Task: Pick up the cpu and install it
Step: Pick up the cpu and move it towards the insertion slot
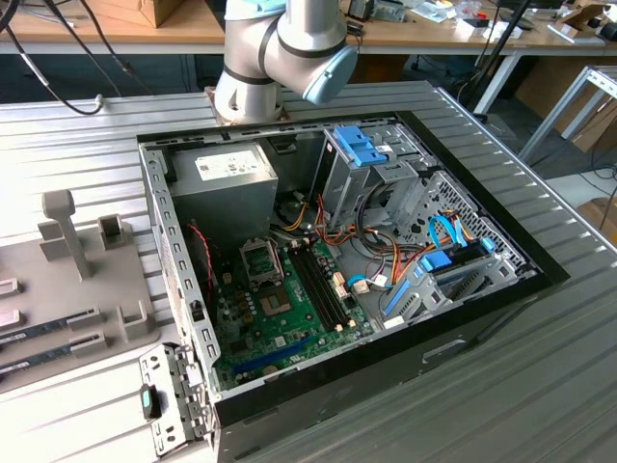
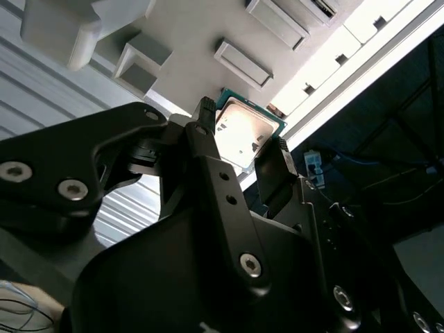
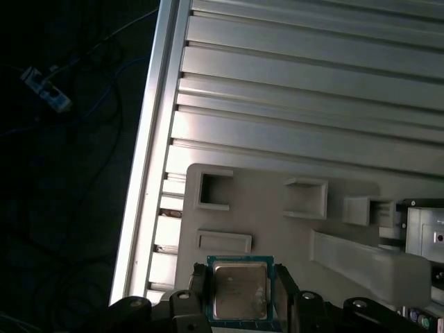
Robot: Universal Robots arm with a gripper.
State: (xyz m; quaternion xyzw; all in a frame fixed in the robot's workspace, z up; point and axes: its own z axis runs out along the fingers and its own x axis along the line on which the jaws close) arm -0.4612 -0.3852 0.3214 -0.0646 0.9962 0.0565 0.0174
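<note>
- One cpu (image 3: pixel 239 289) sits between the jaws, which are pressed against two of its opposite edges. In the first wrist view its near edge shows between the black jaw bodies.
- It hangs clear of the tray (image 3: pixel 277 225).
- Cpu: flat, square, silvery lid, thin green rim, glare-washed.
- Tray: matte grey, moulded rectangular pockets.
- Desk (image 3: pixel 312 104): ribbed metal slats.

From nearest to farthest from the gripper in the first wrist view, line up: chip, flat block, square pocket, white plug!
1. Chip, at the gripper.
2. Flat block, just beyond it.
3. Square pocket, farther along the tray.
4. White plug, off the table.
</note>
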